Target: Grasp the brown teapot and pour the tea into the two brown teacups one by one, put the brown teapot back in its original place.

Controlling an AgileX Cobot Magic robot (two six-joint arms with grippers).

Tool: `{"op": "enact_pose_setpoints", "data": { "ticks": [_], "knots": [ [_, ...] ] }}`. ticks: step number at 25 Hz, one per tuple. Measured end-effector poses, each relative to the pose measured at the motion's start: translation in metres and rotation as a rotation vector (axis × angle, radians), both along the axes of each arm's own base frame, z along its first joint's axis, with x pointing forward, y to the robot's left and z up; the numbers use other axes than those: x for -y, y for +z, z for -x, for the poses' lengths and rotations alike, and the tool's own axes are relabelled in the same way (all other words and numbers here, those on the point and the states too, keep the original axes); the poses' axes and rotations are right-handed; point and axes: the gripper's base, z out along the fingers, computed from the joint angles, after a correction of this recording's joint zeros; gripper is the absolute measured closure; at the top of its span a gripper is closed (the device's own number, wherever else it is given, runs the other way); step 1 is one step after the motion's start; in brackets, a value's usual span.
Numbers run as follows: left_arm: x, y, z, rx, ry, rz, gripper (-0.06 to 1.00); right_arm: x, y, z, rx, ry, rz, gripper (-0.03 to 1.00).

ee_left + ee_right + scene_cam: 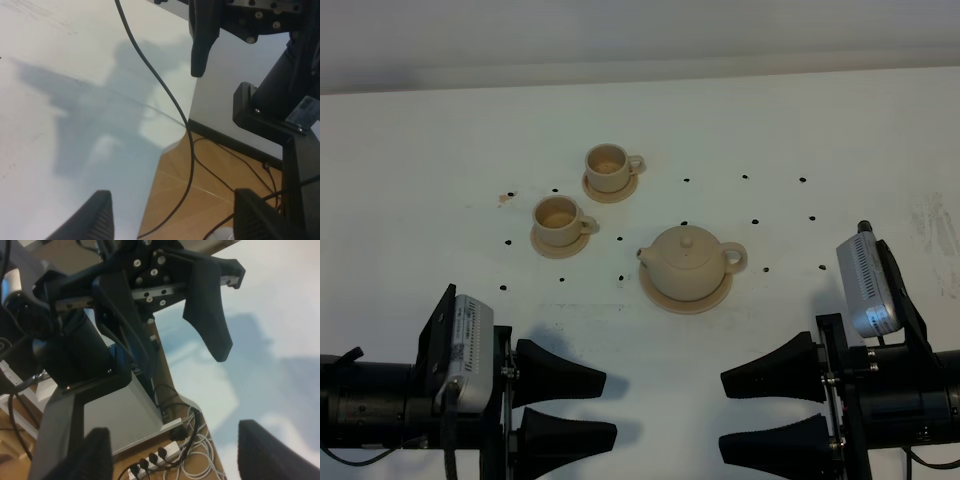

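Note:
The beige teapot point(688, 262) sits on its round coaster point(686, 294) near the table's middle, spout to the left, handle to the right. Two beige teacups stand on saucers to its left: one nearer point(559, 221), one farther back point(609, 167). My left gripper point(608, 407) is open and empty at the front left. My right gripper point(722, 415) is open and empty at the front right, facing the left one. Both are well in front of the teapot. The wrist views show none of the tea things. The left wrist view shows my open left gripper point(172, 217); the right wrist view shows my open right gripper point(175, 450).
The white table point(440, 140) has small black dots scattered around the tea set and a small brownish speck point(506, 197) left of the cups. Below the table's front edge are a wooden floor point(200, 195), cables and a power strip point(155, 460).

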Motion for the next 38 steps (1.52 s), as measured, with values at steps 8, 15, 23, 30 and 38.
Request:
{"op": "enact_pose_setpoints", "data": {
  "ticks": [8, 15, 23, 30, 38],
  "knots": [
    [0.0, 0.0, 0.0, 0.0, 0.0, 0.0, 0.45, 0.0, 0.0, 0.0, 0.0, 0.001, 0.0, 0.44],
    [0.0, 0.0, -0.001, -0.002, 0.009, 0.006, 0.45, 0.0, 0.0, 0.0, 0.001, 0.004, 0.004, 0.44],
    [0.002, 0.009, -0.017, -0.082, 0.143, 0.049, 0.45, 0.001, -0.003, -0.006, -0.06, -0.087, 0.032, 0.44],
    [0.008, 0.034, -0.045, -0.205, 0.134, -0.08, 0.45, 0.006, -0.013, -0.015, -0.141, -0.22, 0.13, 0.44],
    [-0.001, 0.063, -0.068, -0.391, 0.219, -0.396, 0.45, 0.002, 0.005, -0.041, -0.207, -0.319, 0.165, 0.44]
  ]
}}
